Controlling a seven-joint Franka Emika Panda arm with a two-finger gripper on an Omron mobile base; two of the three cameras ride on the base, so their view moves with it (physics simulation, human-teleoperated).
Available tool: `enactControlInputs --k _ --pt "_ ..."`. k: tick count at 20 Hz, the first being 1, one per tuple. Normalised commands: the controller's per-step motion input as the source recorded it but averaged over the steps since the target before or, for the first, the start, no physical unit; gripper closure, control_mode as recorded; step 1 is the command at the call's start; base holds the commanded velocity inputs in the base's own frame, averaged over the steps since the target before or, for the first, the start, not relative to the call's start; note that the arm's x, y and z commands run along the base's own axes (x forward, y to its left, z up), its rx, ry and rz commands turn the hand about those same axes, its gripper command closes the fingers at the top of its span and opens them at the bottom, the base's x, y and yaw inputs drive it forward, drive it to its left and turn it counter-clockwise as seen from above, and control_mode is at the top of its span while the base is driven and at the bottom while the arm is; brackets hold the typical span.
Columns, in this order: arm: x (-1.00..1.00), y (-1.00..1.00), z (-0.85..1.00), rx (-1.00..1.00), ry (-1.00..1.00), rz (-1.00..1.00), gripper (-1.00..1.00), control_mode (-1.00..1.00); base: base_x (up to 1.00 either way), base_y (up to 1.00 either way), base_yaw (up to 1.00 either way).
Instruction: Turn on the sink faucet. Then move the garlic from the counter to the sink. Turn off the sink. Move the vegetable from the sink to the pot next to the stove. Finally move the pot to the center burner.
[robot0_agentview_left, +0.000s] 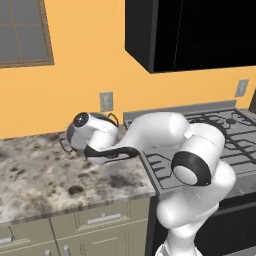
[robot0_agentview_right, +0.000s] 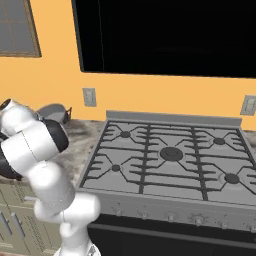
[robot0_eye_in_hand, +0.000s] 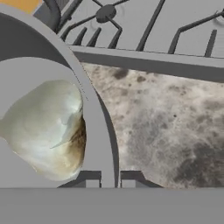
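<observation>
The grey-brown speckled granite table (robot0_agentview_left: 45, 170) runs above beige cabinet fronts (robot0_agentview_left: 75, 227), meeting on its right the grey metal stove with dark cast-iron grates (robot0_agentview_right: 170, 155). Behind both rises an orange wall (robot0_agentview_left: 85, 55) with a grey outlet plate (robot0_agentview_left: 106, 101). At the table's far edge beside the stove sits the grey round metal pot (robot0_eye_in_hand: 94, 127). The claw (robot0_eye_in_hand: 109, 181) is clamped together on the pot's rim. The pale off-white lumpy garlic bulb (robot0_eye_in_hand: 48, 127) lies inside the pot, just left of the claw.
</observation>
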Motion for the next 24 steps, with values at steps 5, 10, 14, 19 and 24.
enactControlInputs --k 5,10,14,19,24 --pt "-0.08 -0.46 0.33 0.0 -0.11 -0.42 1.0 -1.0 0.0 0.0 0.0" --pt "-0.08 -0.48 0.27 0.01 -0.06 -0.44 1.0 -1.0 0.0 0.0 0.0" --pt "-0.15 -0.61 0.03 0.04 -0.06 -0.41 1.0 -1.0 0.0 0.0 0.0" --pt "-0.27 -0.72 0.0 0.08 -0.08 -0.35 1.0 -1.0 0.0 0.0 0.0" --pt "-0.27 -0.77 0.0 0.09 -0.09 -0.32 1.0 -1.0 0.0 0.0 0.0"
